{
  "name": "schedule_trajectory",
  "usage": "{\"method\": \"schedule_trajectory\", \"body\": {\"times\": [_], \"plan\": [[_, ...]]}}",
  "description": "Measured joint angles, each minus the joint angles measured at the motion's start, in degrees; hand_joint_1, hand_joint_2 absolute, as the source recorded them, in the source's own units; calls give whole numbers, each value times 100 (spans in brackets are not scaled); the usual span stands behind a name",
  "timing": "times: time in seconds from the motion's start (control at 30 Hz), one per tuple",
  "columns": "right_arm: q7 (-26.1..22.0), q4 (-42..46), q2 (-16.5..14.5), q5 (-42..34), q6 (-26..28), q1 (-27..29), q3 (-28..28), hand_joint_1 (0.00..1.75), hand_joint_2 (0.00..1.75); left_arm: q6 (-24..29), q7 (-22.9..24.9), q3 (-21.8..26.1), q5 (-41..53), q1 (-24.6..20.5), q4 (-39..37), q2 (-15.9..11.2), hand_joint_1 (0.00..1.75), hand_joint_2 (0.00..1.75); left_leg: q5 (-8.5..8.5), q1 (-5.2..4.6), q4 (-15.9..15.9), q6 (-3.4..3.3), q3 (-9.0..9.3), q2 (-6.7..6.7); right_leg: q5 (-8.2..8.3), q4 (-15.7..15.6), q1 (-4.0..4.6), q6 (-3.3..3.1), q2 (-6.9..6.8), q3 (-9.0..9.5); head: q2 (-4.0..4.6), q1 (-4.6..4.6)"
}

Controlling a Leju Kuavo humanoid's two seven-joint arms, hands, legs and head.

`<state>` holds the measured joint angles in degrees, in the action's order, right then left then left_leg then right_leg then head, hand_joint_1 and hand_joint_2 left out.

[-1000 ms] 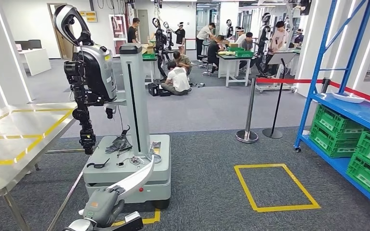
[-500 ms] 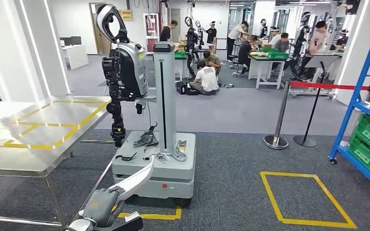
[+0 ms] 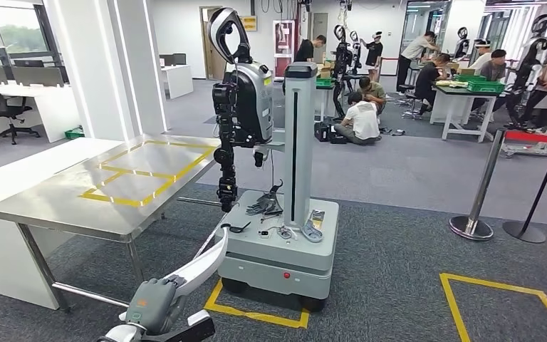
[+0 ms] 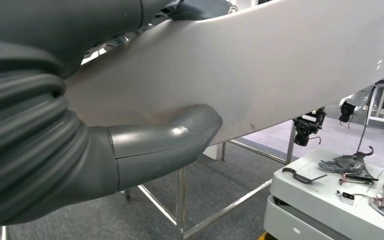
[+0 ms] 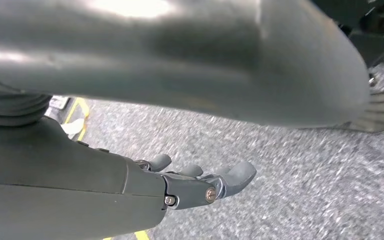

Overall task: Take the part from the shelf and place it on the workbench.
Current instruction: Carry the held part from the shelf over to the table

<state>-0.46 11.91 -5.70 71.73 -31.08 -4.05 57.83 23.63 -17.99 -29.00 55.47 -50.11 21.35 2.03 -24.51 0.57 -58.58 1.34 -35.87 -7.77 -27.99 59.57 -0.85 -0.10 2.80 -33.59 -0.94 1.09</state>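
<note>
Grey carpet marked with yellow tape squares covers the floor of an open workshop, and the scene reads outward from the robot's own body. Nearest, the left robot hand (image 3: 153, 308) grasps a long, curved white plastic part (image 3: 203, 267), thumb pressed against its underside in the left wrist view, so the part is off the shelf and carried low on the robot's left side. The right robot hand (image 5: 200, 182) hangs over the carpet with nothing in it; its fingers look loosely apart, though the blurred wrist picture leaves that uncertain. Just beyond the part stands a grey wheeled base carrying a tall grey column and a dark idle humanoid torso (image 3: 285, 242). To the left of it is the stainless-steel counter with yellow tape rectangles on its top (image 3: 100, 203), the likely workbench. Farther back, people sit and stand around tables. The step in hand appears to be the carry. The next move calls for closing on the counter, clearing the wheeled base, then raising the part above the steel top before letting go.
</note>
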Motion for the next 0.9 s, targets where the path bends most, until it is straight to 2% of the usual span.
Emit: {"method": "schedule_trajectory", "body": {"times": [0.03,0.07,0.1,0.13,0.17,0.2,0.23,0.27,0.3,0.33,0.4,0.43,0.47,0.53,0.57,0.6,0.67,0.7,0.73,0.77,0.8,0.83,0.9], "plan": [[-3,0,-1,11,0,-4,0,0,0,9,11,16,6,4,-1,-8,175,175,2,5,-5,34,-15,37,16,-21,0,-42,-66,22,0,0],[-9,0,-2,26,0,-6,0,0,0,22,21,34,17,4,-1,-19,175,175,-40,-2,-69,65,-55,157,34,-46,-5,-83,-129,43,0,4],[-15,0,-3,43,0,-3,0,0,0,45,28,52,28,2,2,-27,175,175,-144,-9,-239,90,-140,326,49,-71,-12,-126,-198,61,0,8],[-18,0,-3,60,0,2,0,0,0,81,22,66,34,4,5,-31,175,175,-300,-14,-518,107,-260,517,52,-82,-6,-155,-265,68,0,13],[-19,0,0,77,0,9,0,0,0,135,-5,80,25,10,10,-33,175,175,-482,-15,-876,130,-427,638,47,-83,1,-178,-330,68,0,16],[-17,0,3,92,0,13,0,0,0,218,-46,104,-4,26,19,-38,175,175,-629,-10,-1229,147,-591,687,38,-80,5,-194,-400,67,0,16],[-15,0,5,103,0,16,0,0,0,321,-96,141,-42,44,32,-43,175,175,-688,-4,-1460,159,-698,708,31,-77,6,-199,-468,67,0,17],[-11,0,8,109,0,15,0,0,0,421,-137,187,-76,55,53,-50,175,175,-649,1,-1510,165,-718,723,21,-71,6,-200,-535,68,0,17],[-3,0,8,114,0,14,0,0,0,500,-154,237,-93,48,86,-54,175,175,-518,2,-1350,162,-633,751,8,-62,6,-193,-602,73,0,17],[6,0,8,120,0,13,0,0,0,545,-155,277,-90,24,124,-56,175,175,-334,-2,-1026,147,-463,818,-12,-50,7,-180,-671,83,0,17],[29,0,8,126,0,11,0,0,0,555,-126,317,-32,-61,211,-50,175,175,-92,-49,-338,70,-109,1078,-63,-22,37,-133,-809,107,0,16],[38,0,9,129,0,11,0,0,0,546,-116,321,1,-99,249,-43,175,175,-48,-71,-138,21,-8,1158,-84,-16,56,-108,-877,120,0,13],[48,0,10,130,0,9,0,0,0,533,-109,324,31,-124,283,-38,175,175,-54,-92,-55,-26,29,1178,-99,-20,76,-81,-945,136,0,10],[70,1,14,131,0,2,0,0,0,511,-105,328,69,-136,325,-32,175,175,-35,-81,-25,-100,36,1021,-131,-35,82,-24,-1050,174,0,5],[79,1,18,131,0,-3,-1,0,0,502,-102,330,82,-142,343,-26,175,175,-25,-63,-6,-131,43,950,-179,5,71,13,-975,176,0,5],[83,1,22,131,-6,-7,-1,0,0,486,-100,330,92,-153,356,-9,175,175,-12,-41,12,-162,51,883,-279,143,55,47,-831,127,0,5],[75,1,35,131,-21,-3,-2,0,0,437,-101,330,98,-171,373,60,175,175,-1,-15,26,-203,54,749,-591,757,24,96,-463,-151,0,3],[67,1,44,132,-28,3,-2,0,0,403,-104,330,98,-166,370,102,175,175,-1,-12,24,-214,51,675,-736,1135,18,109,-375,-343,0,2],[57,1,53,133,-28,8,-2,0,0,377,-109,330,98,-146,366,137,175,175,-2,-12,21,-217,50,598,-800,1416,16,118,-337,-503,0,2],[44,1,63,135,-28,10,-2,0,0,356,-111,330,98,-122,361,159,175,175,-2,-11,15,-217,50,522,-758,1517,13,121,-322,-587,0,1],[32,1,73,137,-28,8,-2,0,0,344,-114,330,98,-102,356,174,175,175,-3,-7,5,-212,51,448,-610,1399,7,122,-311,-571,0,1],[21,2,82,138,-28,4,-2,0,0,340,-115,330,97,-91,354,183,175,175,-7,-1,-10,-200,50,378,-393,1093,-5,121,-275,-461,0,2],[6,1,96,140,-28,2,-2,0,0,303,-108,330,98,-96,351,199,175,175,-18,5,-50,-143,29,239,-78,372,-48,117,-26,-163,0,4]]}}
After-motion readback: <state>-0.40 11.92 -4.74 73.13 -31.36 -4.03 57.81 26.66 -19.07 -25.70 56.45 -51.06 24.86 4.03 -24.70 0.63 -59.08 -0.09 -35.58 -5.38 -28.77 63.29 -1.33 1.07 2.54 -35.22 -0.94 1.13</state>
